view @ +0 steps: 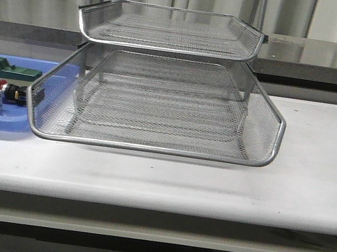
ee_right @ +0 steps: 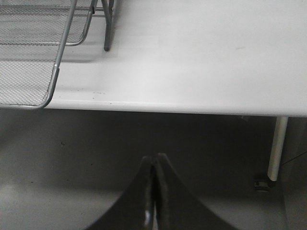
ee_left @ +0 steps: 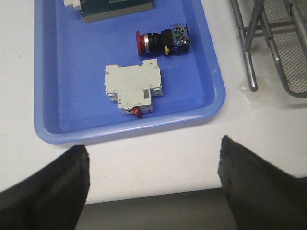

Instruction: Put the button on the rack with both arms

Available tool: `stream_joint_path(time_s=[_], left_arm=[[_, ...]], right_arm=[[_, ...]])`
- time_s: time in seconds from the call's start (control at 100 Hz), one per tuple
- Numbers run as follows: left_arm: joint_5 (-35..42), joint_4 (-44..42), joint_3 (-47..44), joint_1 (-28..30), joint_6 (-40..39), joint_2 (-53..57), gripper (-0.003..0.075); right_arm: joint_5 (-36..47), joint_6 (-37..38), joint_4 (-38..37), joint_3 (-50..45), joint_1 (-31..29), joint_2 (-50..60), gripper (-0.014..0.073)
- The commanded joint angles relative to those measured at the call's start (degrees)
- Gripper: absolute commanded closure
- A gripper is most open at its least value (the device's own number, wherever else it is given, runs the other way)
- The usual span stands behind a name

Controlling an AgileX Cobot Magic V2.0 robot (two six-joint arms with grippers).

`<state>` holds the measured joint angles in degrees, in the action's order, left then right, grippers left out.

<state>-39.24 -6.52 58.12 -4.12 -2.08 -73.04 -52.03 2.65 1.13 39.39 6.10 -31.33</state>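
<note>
Two grippers: left gripper (ee_left: pixel 153 182) fingers spread wide apart, holding nothing, over the table (ee_left: pixel 158 158) edge just off the blue tray (ee_left: pixel 72 96); right gripper (ee_right: pixel 154 191) fingers pressed together, holding nothing, off the table's front edge near the rack (ee_right: pixel 29 52) corner. Blue tray holds three things: one button (ee_left: pixel 163 42) lying on its side, one white breaker (ee_left: pixel 133 90) beside it, one green block (ee_left: pixel 115 9). One wire rack (view: pixel 160 99), two tiers visible, both bare, stands beside the tray, its mesh edge partly hiding the button in the front view.

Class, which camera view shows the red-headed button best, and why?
The left wrist view: the button lies whole and unobstructed in the blue tray. The front view shows it partly hidden behind the rack; the right wrist view misses it.
</note>
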Motion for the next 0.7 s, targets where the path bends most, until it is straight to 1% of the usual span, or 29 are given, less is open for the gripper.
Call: stream_joint_path(time_s=[0.0,0.07,0.08,0.19,0.29,0.44,0.61,0.66,0.69], left_arm=[[3.45,0.4,2.14,-0.06,-0.08,0.65,0.0206],[4.65,-0.22,2.45,-0.06,1.34,0.18,0.0205],[4.65,-0.22,2.67,-0.06,2.81,0.01,0.0205],[3.57,0.0,6.05,-0.06,9.32,-2.22,0.0201],[0.77,0.11,12.01,-0.06,14.94,-5.99,0.0199],[-4.68,0.11,22.38,-0.06,24.33,-14.44,0.0199],[-8.77,2.54,33.53,-0.06,39.6,-24.63,0.0199],[-10.8,3.12,36.41,-0.06,42.51,-27.08,0.0199],[-11.59,3.12,38.0,-0.06,42.99,-28.61,0.0199]], right_arm=[[3.66,-0.04,0.09,1.33,-0.41,-0.05,0.0661],[3.66,-0.04,0.09,1.33,-0.41,-0.05,0.0661],[3.66,-0.04,0.09,1.33,-0.41,-0.05,0.0661],[3.66,-0.04,0.09,1.33,-0.41,-0.05,0.0661],[3.66,-0.04,0.09,1.33,-0.41,-0.05,0.0661],[3.66,-0.04,0.09,1.33,-0.41,-0.05,0.0661],[3.66,-0.04,0.09,1.33,-0.41,-0.05,0.0661],[3.66,-0.04,0.09,1.33,-0.41,-0.05,0.0661],[3.66,-0.04,0.09,1.33,-0.41,-0.05,0.0661]])
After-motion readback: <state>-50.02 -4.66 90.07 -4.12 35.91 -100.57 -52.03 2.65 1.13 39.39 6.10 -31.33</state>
